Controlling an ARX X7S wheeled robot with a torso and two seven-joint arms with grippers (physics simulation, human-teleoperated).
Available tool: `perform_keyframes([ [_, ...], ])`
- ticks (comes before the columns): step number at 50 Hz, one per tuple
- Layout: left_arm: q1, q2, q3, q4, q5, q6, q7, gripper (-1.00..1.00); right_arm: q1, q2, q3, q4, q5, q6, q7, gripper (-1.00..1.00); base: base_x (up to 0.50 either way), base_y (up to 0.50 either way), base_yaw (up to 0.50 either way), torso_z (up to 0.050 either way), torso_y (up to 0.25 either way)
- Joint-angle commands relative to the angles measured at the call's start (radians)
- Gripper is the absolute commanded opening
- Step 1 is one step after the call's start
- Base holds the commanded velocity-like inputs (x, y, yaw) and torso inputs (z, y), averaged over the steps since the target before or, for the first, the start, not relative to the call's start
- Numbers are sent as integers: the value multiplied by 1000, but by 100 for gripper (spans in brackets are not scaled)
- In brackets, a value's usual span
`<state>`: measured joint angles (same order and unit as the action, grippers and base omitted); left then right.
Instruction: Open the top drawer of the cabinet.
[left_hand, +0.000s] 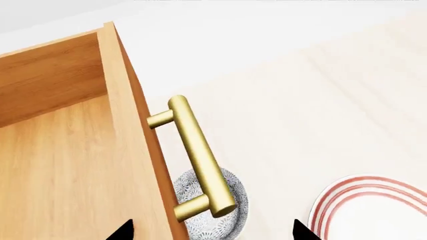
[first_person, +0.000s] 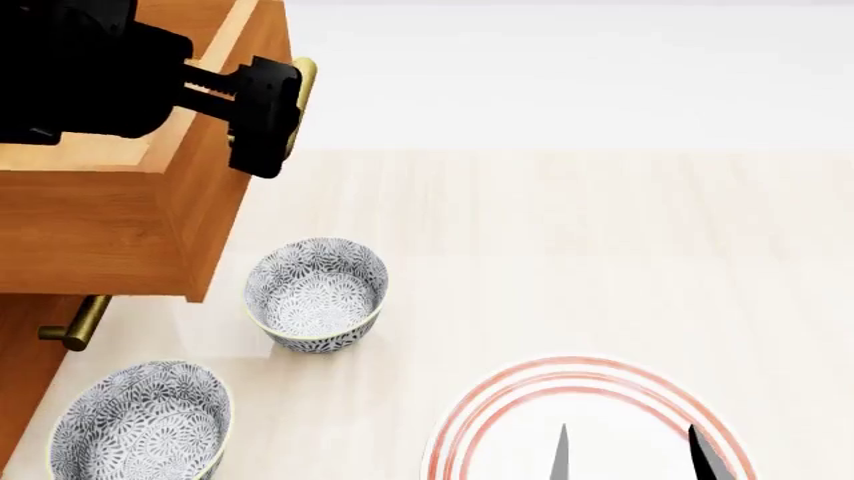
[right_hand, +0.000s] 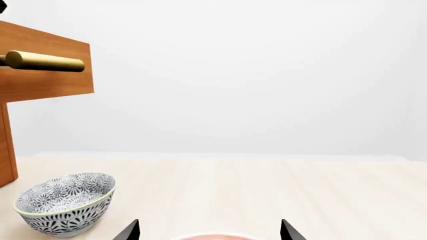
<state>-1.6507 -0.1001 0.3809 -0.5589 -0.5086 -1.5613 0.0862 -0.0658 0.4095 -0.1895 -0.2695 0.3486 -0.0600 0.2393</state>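
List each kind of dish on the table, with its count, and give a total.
Bowls: 2
Plates: 1
Total: 3

The top drawer (left_hand: 67, 165) fills the left side of the frame, pulled out so its paler wooden inside shows. Its brass bar handle (left_hand: 199, 155) runs slantwise down the middle, standing off the drawer front on two short posts. Beneath the handle's lower end sits a patterned bowl (left_hand: 230, 210), partly hidden. A red-ringed plate (left_hand: 347, 200) shows at lower right. Two dark fingertips (left_hand: 121, 231) of the left gripper (left_hand: 212, 231) poke in at the bottom edge, set wide apart.
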Motion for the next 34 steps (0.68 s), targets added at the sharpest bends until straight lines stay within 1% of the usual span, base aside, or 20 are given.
perform_keyframes([
  [1,-3,-29,29,9,-378,13,-240,100,-5,3,5,3,5,-7,3,100,0,0,0,0,0],
  [13,-6,-14,20,27,-477,7,-318,100,-5,5,5,7,10,-11,2,100,0,0,0,0,0],
  [26,2,-5,14,39,-564,14,-372,100,-4,4,1,13,11,-15,2,100,0,0,0,0,1],
  [29,-2,-23,37,57,-557,32,-380,100,-3,5,1,13,11,-13,3,100,0,0,0,0,0],
  [32,-16,-54,101,41,-499,91,-359,100,-4,5,-2,11,8,-13,4,100,0,0,0,0,0],
  [34,-27,-60,103,38,-498,95,-357,100,-3,5,-4,11,7,-12,5,100,0,0,0,0,0],
])
